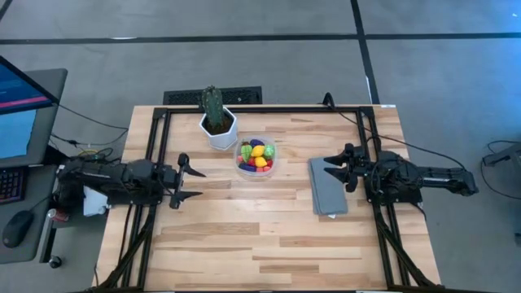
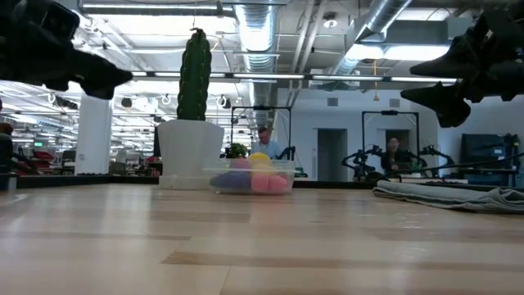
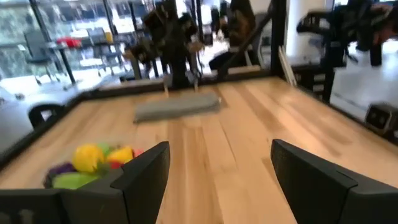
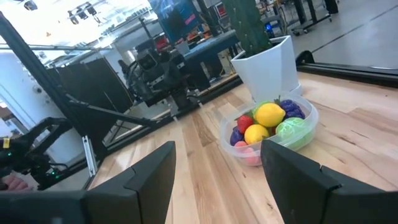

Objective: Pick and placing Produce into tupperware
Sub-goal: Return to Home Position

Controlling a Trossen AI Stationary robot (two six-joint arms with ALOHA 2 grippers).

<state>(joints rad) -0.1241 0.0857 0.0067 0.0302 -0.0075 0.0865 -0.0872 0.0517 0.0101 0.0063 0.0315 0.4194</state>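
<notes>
The tupperware (image 1: 256, 158), a small round clear container, stands on its base mid-table beside the white pot. The produce (image 4: 268, 123) lies heaped inside it: yellow, red, purple and green pieces, also seen in the left wrist view (image 3: 93, 163) and the low view (image 2: 250, 178). My left gripper (image 1: 198, 184) hovers open at the table's left side, level, pointing toward the right edge, nothing between its fingers. My right gripper (image 1: 330, 166) hovers open at the right side, over the grey cloth's edge, pointing left toward the tupperware, holding nothing.
A white hexagonal pot (image 1: 218, 128) with a green cactus (image 1: 212, 103) stands just behind and left of the tupperware. A flat grey folded cloth (image 1: 327, 187) lies under my right gripper. A black frame rims the table. Bare wood stretches toward the near edge.
</notes>
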